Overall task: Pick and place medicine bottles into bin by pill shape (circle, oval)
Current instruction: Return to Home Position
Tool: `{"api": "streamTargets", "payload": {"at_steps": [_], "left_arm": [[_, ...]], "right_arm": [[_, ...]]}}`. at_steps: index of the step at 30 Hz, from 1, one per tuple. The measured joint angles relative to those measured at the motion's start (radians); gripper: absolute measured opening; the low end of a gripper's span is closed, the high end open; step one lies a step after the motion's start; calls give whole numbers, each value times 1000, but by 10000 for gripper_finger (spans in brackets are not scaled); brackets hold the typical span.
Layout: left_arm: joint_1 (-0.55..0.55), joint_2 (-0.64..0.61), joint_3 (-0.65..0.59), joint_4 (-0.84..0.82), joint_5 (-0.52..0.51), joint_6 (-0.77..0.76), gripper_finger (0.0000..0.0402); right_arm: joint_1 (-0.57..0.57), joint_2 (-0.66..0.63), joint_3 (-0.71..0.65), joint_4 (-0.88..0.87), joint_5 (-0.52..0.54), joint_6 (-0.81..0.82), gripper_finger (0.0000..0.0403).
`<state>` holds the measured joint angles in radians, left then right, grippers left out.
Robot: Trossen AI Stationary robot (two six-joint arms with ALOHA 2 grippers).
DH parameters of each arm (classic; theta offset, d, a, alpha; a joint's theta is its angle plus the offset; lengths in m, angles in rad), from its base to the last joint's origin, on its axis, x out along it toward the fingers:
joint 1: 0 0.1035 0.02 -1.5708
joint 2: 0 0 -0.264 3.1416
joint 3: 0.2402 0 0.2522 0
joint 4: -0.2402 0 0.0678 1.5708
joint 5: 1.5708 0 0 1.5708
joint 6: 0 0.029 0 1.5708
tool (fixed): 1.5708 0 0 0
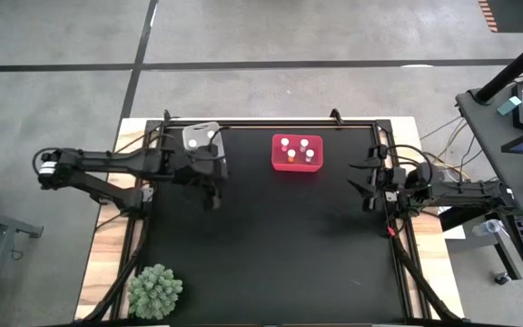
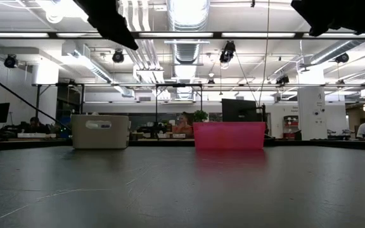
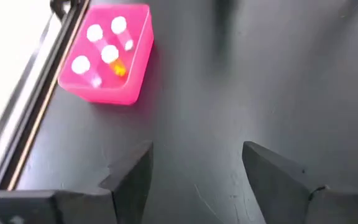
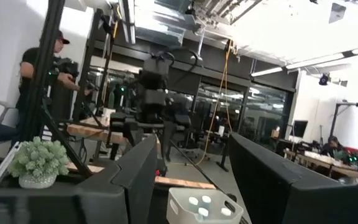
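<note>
Several white-capped medicine bottles (image 1: 296, 149) stand in the red bin (image 1: 280, 164) at the table's far middle, one with an orange body (image 3: 118, 68). More white-capped bottles (image 4: 199, 203) stand in the whitish-clear bin (image 1: 202, 136) at the far left. My left gripper (image 1: 212, 193) hangs open above the mat, just near of the clear bin, with nothing between its fingers (image 3: 129, 180). My right gripper (image 1: 360, 178) is open at the table's right edge, also with nothing in it.
A green spiky plant (image 1: 156, 291) stands at the table's near left corner. Bare black mat (image 1: 280, 245) fills the middle and near part of the table. In the low view both bins (image 2: 100, 132) (image 2: 229, 135) stand at the far side. A person (image 4: 42, 62) is beyond the table.
</note>
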<state>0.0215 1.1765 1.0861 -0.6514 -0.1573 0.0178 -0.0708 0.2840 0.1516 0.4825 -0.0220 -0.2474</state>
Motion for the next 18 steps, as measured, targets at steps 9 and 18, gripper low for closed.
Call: {"api": "streamTargets", "payload": {"at_steps": [9,18], "left_arm": [[-2,-227,-225,190,3,69,142],[-2,-499,-432,339,4,75,37]], "right_arm": [[0,0,0,-76,67,-2,131],[-6,-2,0,-110,126,-47,50]]}}
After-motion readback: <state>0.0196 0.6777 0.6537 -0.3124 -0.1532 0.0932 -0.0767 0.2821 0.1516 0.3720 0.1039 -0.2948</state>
